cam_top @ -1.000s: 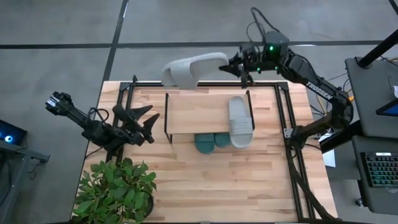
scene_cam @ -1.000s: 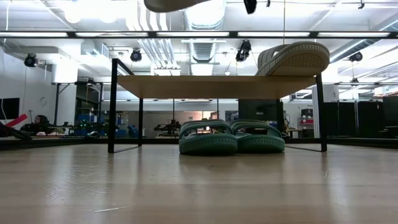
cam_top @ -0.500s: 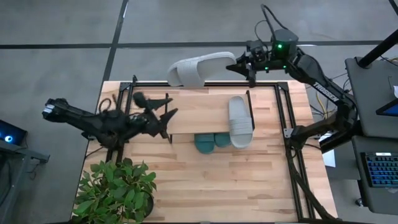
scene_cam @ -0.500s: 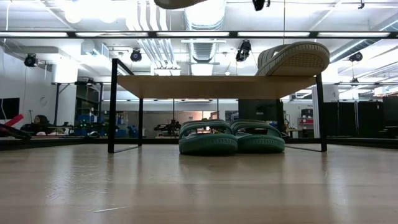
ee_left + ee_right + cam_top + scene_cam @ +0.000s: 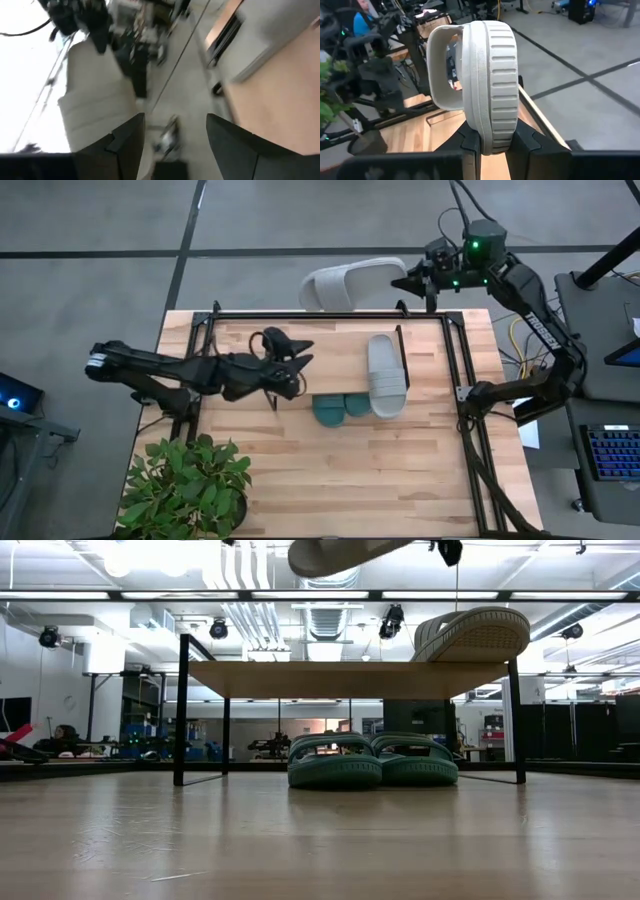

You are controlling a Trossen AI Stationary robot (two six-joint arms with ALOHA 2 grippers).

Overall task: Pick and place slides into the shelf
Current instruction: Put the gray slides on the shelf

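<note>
Above the table's far edge, a pale grey slide (image 5: 352, 283) hangs in the air, clamped at one end by the right end effector (image 5: 415, 283); over the last second it has travelled rightward, toward the side where its mate lies. That second grey slide (image 5: 386, 375) rests on the shelf (image 5: 330, 352) top at its right end, and two teal slides (image 5: 338, 409) sit beneath. The left end effector (image 5: 290, 368), fingers spread and holding nothing, has swung in over the shelf's left end. Placement of the last slide is not yet imminent: the left arm is first reaching for its free end, while the carrying arm keeps it up.
</note>
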